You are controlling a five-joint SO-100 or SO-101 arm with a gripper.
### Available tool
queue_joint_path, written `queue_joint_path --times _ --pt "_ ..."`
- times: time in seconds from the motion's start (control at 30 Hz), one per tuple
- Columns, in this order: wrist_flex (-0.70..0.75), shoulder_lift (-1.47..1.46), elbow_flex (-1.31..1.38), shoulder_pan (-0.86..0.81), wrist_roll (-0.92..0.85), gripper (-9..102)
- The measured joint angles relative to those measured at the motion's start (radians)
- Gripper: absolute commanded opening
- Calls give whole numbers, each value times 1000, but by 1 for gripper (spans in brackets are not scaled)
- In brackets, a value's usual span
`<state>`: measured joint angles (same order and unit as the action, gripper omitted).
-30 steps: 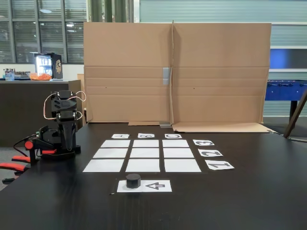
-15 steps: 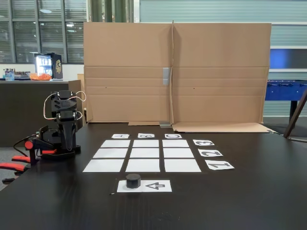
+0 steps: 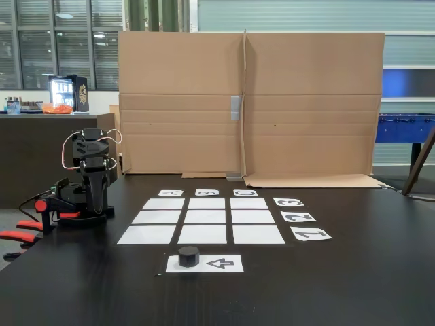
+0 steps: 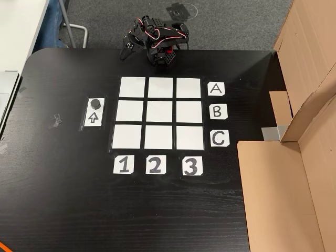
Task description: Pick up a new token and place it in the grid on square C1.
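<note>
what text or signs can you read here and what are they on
"A" on the label card beside the grid.
"B" on card.
"C" on card.
"1" on card.
"2" on card.
"3" on card.
Arrow sign on the sheet under the token.
Lit box's print: too blurred.

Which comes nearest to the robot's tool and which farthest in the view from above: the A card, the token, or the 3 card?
Seen from above, measured from the tool at the top:
1. The token, below it, on the arrow sheet at left.
2. The A card, off to the right.
3. The 3 card, at the grid's bottom right.
</note>
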<state>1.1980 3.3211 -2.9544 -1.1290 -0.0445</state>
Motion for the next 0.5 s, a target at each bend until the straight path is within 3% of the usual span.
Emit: queue_joint_path --times 0.5 --pt "-77 -230 89 15 -2 25"
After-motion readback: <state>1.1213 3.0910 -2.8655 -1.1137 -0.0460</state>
